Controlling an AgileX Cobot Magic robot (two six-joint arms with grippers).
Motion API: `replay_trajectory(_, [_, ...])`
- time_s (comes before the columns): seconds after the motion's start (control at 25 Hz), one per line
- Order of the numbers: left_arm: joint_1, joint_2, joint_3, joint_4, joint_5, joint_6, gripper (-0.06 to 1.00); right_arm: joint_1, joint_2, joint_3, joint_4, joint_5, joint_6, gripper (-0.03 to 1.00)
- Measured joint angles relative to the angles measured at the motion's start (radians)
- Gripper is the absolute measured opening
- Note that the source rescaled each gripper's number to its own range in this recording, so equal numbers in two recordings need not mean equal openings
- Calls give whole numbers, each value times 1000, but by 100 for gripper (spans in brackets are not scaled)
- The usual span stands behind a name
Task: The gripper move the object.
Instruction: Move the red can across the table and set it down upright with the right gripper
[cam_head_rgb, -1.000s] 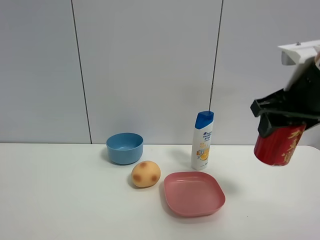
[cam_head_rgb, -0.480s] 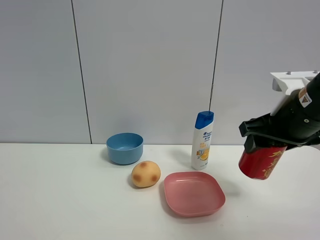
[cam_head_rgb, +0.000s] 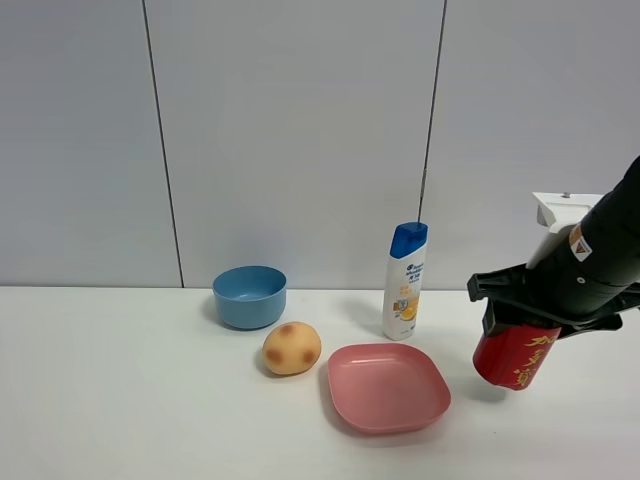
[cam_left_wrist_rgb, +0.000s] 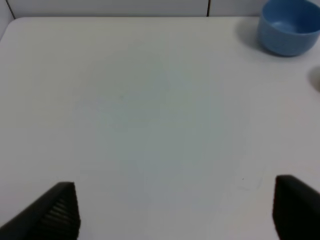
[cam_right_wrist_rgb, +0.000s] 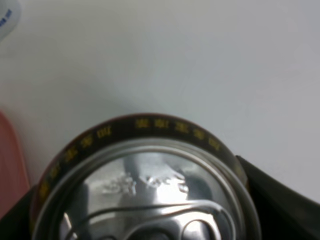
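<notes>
From the high camera, the red can (cam_head_rgb: 515, 357) sits to the right of the pink plate (cam_head_rgb: 388, 388), just beside it and not over it. The can is glossy red with gold lettering down its side, and it tilts, its base leaning toward the plate. It hangs low over the white worktop (cam_head_rgb: 120, 400); I cannot tell whether the base touches. The right gripper (cam_head_rgb: 530, 315) has its black fingers pinching the can's upper end. Behind the plate stands a white shampoo bottle (cam_head_rgb: 405, 282) with a blue cap. Left of the plate lies a tan ball with brown spots (cam_head_rgb: 291, 348), and further back on that side is a blue bowl (cam_head_rgb: 249, 296).

In the left wrist view, the left gripper (cam_left_wrist_rgb: 175, 212) hovers over bare worktop with its fingers (cam_left_wrist_rgb: 56, 210) spread wide and nothing between them. The blue bowl shows in one corner.

The right wrist view looks straight down on the can's silver lid and pull tab, ringed by a dark band with gold characters. A dark finger (cam_right_wrist_rgb: 280, 205) hugs its side, and the plate's rim (cam_right_wrist_rgb: 10, 165) shows at the edge.
</notes>
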Motion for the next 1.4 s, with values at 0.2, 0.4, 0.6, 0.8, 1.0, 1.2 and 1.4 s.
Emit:
replay_trajectory(0.2, [0, 0, 0, 0, 0, 1, 100, 0, 40, 0, 0, -31, 2, 0])
replay_trajectory(0.4, [0, 0, 0, 0, 0, 1, 100, 0, 77, 0, -9, -89, 8, 0])
replay_trajectory(0.6, [0, 0, 0, 0, 0, 0, 100, 0, 101, 0, -19, -130, 8, 0])
replay_trajectory(0.8, [0, 0, 0, 0, 0, 0, 100, 0, 106, 0, -19, -143, 5, 0])
replay_trajectory(1.0, [0, 0, 0, 0, 0, 0, 100, 0, 106, 0, -19, -144, 0, 0])
replay_trajectory(1.2, [0, 0, 0, -1, 0, 0, 100, 0, 106, 0, -19, -144, -1, 0])
replay_trajectory(1.4, [0, 0, 0, -1, 0, 0, 100, 0, 107, 0, -19, -150, -22, 13])
